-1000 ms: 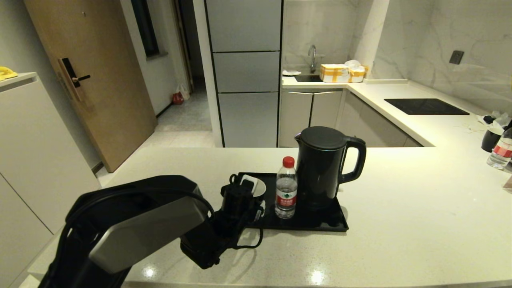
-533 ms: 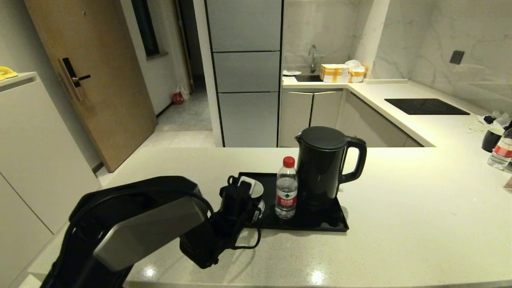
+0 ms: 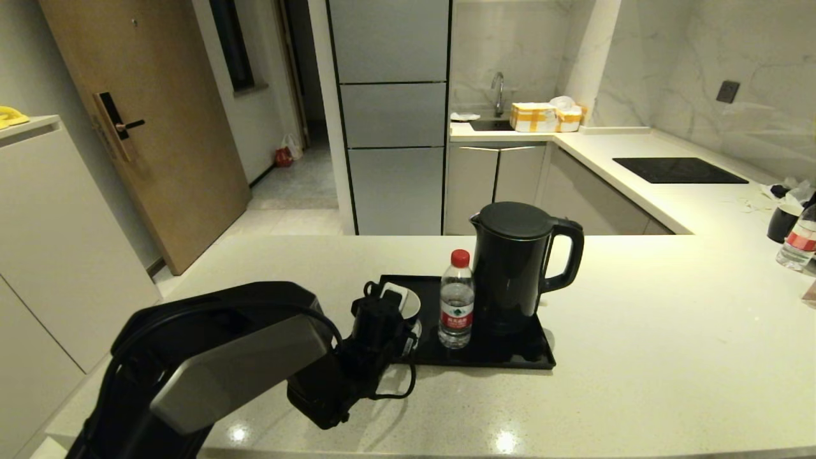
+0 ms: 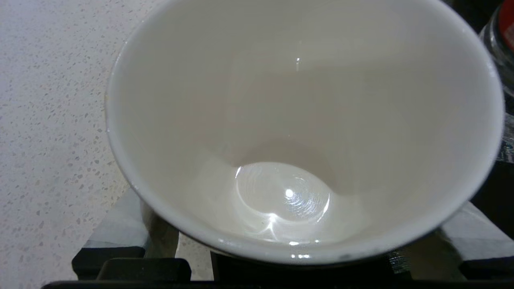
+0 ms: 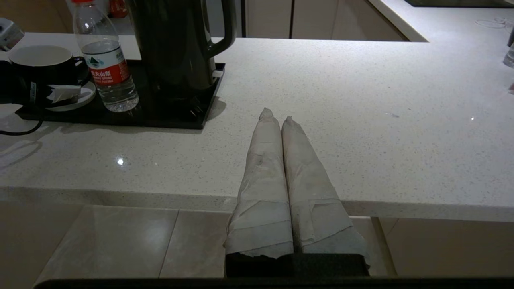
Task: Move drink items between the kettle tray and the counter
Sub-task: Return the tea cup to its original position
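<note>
On the black kettle tray (image 3: 510, 354) stand the tall black kettle (image 3: 513, 268) and the red-capped water bottle (image 3: 456, 306). At the tray's left end the black mug (image 3: 408, 303) rests on a white saucer (image 5: 76, 98). My left gripper (image 3: 398, 306) is closed on the mug, with a taped finger (image 4: 116, 228) on either side of it. The mug's white inside (image 4: 297, 120) fills the left wrist view. My right gripper (image 5: 277, 116) is shut and empty. It hangs at the counter's (image 3: 637, 331) front edge, right of the tray.
A second black mug (image 3: 783, 223) and a water bottle (image 3: 797, 242) stand at the counter's far right. A black cooktop (image 3: 679, 169) is set into the side counter. Yellow boxes (image 3: 534, 116) sit by the sink at the back.
My left gripper has moved slightly down. The kettle, the bottle and the tray have not moved.
</note>
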Motion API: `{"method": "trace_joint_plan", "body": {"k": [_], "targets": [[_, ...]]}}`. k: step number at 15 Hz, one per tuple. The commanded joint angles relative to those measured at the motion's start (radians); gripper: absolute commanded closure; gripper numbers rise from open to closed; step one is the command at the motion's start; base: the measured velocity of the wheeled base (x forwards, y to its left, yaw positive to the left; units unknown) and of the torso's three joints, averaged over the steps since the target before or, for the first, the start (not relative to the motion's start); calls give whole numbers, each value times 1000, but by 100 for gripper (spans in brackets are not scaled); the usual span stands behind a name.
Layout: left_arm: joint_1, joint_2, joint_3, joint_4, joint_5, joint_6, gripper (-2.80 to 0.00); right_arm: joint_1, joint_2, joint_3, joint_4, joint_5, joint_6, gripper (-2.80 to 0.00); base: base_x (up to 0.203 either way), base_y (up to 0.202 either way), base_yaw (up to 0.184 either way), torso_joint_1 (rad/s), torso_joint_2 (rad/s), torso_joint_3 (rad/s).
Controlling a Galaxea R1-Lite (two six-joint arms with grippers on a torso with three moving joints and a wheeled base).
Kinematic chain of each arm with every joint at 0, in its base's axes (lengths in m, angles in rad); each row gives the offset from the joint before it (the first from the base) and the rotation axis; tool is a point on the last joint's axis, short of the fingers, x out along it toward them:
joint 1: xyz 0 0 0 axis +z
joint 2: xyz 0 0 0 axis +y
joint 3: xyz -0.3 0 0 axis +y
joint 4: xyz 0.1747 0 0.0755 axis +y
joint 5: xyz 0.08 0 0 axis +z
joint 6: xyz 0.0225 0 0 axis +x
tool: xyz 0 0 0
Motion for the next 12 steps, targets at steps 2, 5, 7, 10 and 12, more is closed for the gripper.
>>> {"method": "trace_joint_plan", "body": {"k": [2,5,7,10,12], "targets": [[0,1,4,-11,2,0,0,0,1,0,0,0,-1,0,0,0,0,0,0,0],[-2,-4,13,-14,2,-2,0,0,1,0,0,0,-1,0,0,0,0,0,0,0],[-4,-7,23,-20,2,-6,0,0,1,0,0,0,-1,0,0,0,0,0,0,0],[-11,-15,47,-36,4,-17,0,0,1,0,0,0,-1,0,0,0,0,0,0,0],[-11,-21,86,-64,5,-17,0,0,1,0,0,0,-1,0,0,0,0,0,0,0]]}}
